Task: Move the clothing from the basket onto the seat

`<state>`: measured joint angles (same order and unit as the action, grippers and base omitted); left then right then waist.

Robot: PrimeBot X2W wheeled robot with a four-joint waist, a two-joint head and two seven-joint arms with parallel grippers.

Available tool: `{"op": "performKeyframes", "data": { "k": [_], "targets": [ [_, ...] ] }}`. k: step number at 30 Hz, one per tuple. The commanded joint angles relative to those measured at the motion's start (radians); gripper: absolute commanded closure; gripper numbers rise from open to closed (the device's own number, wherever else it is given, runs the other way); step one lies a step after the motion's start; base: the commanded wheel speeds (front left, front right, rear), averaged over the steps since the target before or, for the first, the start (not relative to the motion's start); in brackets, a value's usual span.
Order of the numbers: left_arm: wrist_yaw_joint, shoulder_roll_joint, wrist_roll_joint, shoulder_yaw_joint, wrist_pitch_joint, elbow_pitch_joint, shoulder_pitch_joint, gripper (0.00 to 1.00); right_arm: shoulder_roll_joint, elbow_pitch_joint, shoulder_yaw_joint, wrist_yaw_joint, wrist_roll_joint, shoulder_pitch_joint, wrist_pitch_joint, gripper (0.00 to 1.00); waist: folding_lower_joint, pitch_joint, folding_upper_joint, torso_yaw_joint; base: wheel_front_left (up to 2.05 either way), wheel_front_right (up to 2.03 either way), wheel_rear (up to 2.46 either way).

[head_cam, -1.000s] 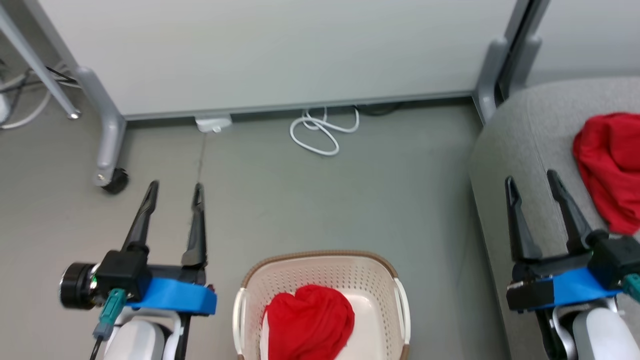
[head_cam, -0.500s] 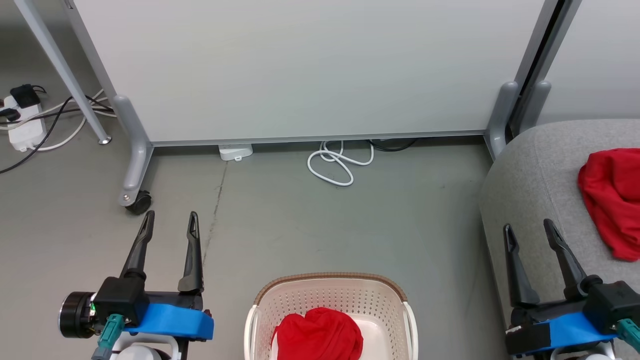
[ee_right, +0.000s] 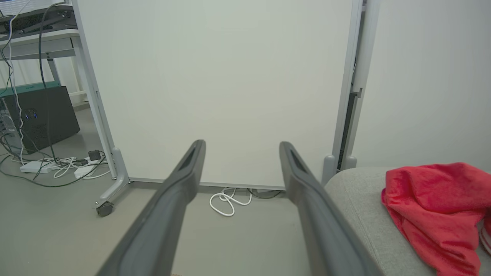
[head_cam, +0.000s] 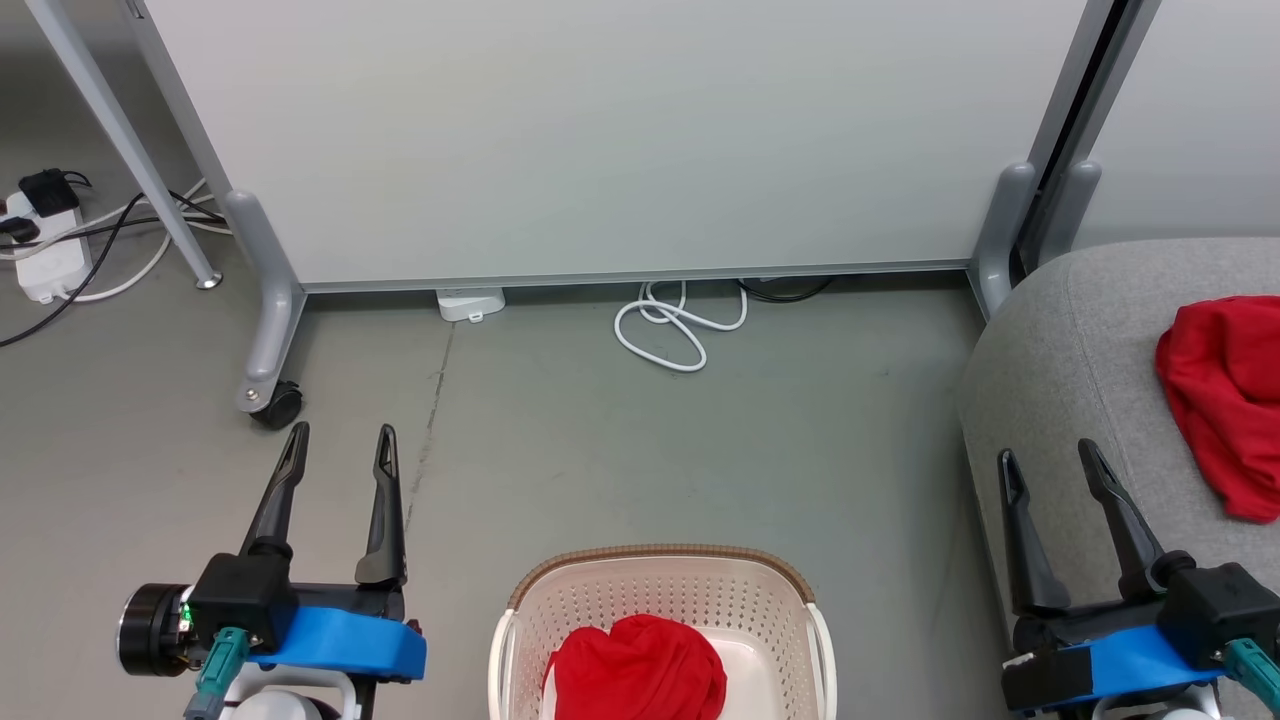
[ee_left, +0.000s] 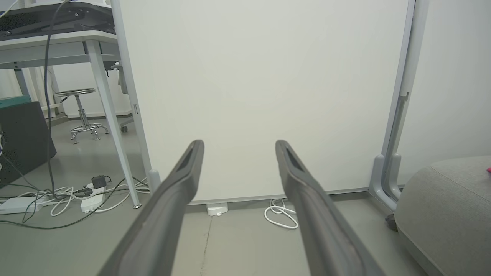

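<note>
1. Hanging over the bare floor (head_cam: 820,450), your left gripper (head_cam: 342,432) has its two dark fingers spread wide, and there's nothing between them.
2. Your right gripper (head_cam: 1045,452) is the same: jaws wide apart and empty, fingers poised above the left edge of the grey sofa (head_cam: 1060,350).
3. Look at the basket (head_cam: 660,553). It stands on the floor between your two arms, and a red garment (head_cam: 640,665) is bunched inside it, sitting toward its left wall.
4. A second red garment (head_cam: 1220,400) lies crumpled on the sofa cushion, in from the rounded corner. It's near your right gripper but clear of both fingers.
5. Your right wrist view shows that garment off to the right of the fingers, with bare grey upholstery between them.
6. A white cable (head_cam: 665,325) lies coiled on the floor at the foot of the pale partition (head_cam: 600,130), well apart from the basket.
</note>
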<state>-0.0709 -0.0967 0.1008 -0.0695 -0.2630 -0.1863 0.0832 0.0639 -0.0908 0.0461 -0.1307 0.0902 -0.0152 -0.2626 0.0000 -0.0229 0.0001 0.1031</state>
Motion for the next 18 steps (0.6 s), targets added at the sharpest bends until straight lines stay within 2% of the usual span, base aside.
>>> {"op": "performKeyframes", "data": {
  "k": [1, 9, 15, 18],
  "targets": [
    [-0.002, -0.001, -0.006, 0.007, -0.003, -0.002, 0.005, 0.00, -0.004, 0.000, 0.000, 0.000, -0.002, 0.012, -0.003, 0.00, 0.0000, 0.000, -0.0001, 0.000, 0.00, 0.00, 0.00],
    [-0.033, -0.011, -0.034, -0.032, -0.003, -0.050, 0.075, 0.00, -0.003, 0.009, -0.008, 0.000, -0.003, -0.020, -0.003, 0.00, 0.0000, -0.028, -0.0001, -0.007, 0.00, 0.00, 0.00],
    [-0.057, -0.049, -0.062, -0.169, -0.003, -0.186, 0.221, 0.00, 0.017, 0.021, -0.031, 0.000, -0.004, -0.078, -0.003, 0.00, 0.0000, -0.103, -0.0001, -0.038, 0.00, 0.00, 0.00],
    [-0.061, -0.065, -0.054, -0.281, -0.003, -0.277, 0.306, 0.00, 0.032, 0.032, -0.047, 0.000, -0.004, -0.125, -0.004, 0.00, 0.0000, -0.166, -0.0001, -0.061, 0.00, 0.00, 0.00]
  ]
}}
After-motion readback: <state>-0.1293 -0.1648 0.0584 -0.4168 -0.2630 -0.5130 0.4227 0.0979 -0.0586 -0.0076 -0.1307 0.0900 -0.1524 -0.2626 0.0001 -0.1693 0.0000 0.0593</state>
